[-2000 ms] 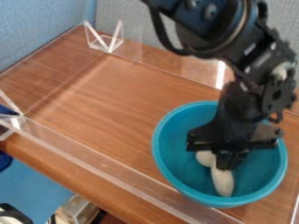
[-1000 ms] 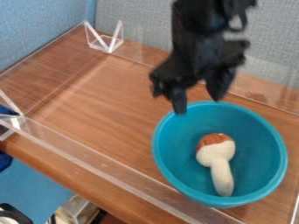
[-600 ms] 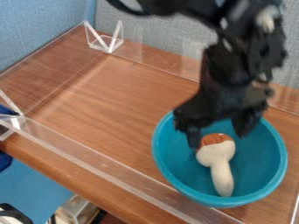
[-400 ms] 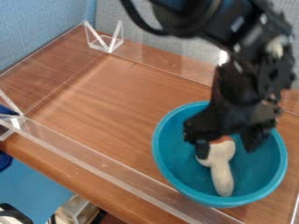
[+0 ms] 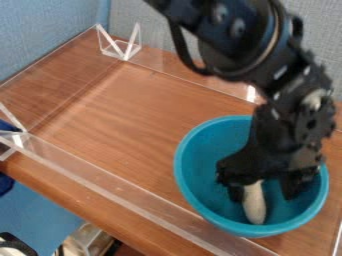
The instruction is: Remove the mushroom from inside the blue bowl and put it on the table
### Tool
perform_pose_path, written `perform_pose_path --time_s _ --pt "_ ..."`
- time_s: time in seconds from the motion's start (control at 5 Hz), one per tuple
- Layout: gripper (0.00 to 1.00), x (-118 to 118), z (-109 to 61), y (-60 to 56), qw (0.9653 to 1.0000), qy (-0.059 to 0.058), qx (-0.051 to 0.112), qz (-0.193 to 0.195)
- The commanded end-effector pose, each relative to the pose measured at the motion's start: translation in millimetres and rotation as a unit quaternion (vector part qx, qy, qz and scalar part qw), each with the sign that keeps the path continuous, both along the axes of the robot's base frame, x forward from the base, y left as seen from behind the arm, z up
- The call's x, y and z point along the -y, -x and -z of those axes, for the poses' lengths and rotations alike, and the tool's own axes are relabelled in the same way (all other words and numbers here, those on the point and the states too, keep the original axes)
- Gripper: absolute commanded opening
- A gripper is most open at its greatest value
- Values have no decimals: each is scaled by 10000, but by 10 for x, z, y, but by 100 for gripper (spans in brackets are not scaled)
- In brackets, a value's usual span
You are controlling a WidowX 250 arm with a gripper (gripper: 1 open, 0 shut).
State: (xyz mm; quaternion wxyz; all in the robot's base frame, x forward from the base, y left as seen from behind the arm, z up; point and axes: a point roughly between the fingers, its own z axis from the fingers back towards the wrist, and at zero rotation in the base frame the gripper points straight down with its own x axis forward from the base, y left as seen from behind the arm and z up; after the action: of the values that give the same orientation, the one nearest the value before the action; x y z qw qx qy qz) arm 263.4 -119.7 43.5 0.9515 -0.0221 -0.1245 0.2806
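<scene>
The blue bowl (image 5: 191,168) sits on the table (image 5: 120,100) at the front right. Inside it lies the mushroom (image 5: 254,207); only its cream stem end shows, pointing toward the front, while the cap is hidden under the hand. My black gripper (image 5: 258,184) points down into the bowl, open. Its fingers (image 5: 229,181) stand on either side of the mushroom's upper part. I cannot tell whether they touch it.
Clear acrylic walls edge the table: a long one along the front (image 5: 107,190) and one at the back with a triangular bracket (image 5: 120,43). The arm's bulk (image 5: 227,45) hangs over the back right. Bare wood lies left of the bowl.
The gripper came from above the bowl's far left rim, moved right and sank into the bowl over the mushroom, rolling its wrist. The jaws stayed open. The mushroom has not moved.
</scene>
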Motion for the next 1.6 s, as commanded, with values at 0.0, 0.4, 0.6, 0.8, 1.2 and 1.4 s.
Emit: perform_pose_path --time_s 0.0,0.4,0.6,0.8,1.2,1.4 --pt "0 -71 89 -12 9999 53 126 -12" --pt "0 -166 -212 14 9980 337 462 -258" --pt "0 -193 -503 -1 9949 495 694 -541" --pt "0 -289 -815 -34 9907 672 891 -772" --pt "0 -908 -1231 -113 9747 809 1098 -1773" --pt "0 -1324 -1188 -90 9709 675 1197 -1963"
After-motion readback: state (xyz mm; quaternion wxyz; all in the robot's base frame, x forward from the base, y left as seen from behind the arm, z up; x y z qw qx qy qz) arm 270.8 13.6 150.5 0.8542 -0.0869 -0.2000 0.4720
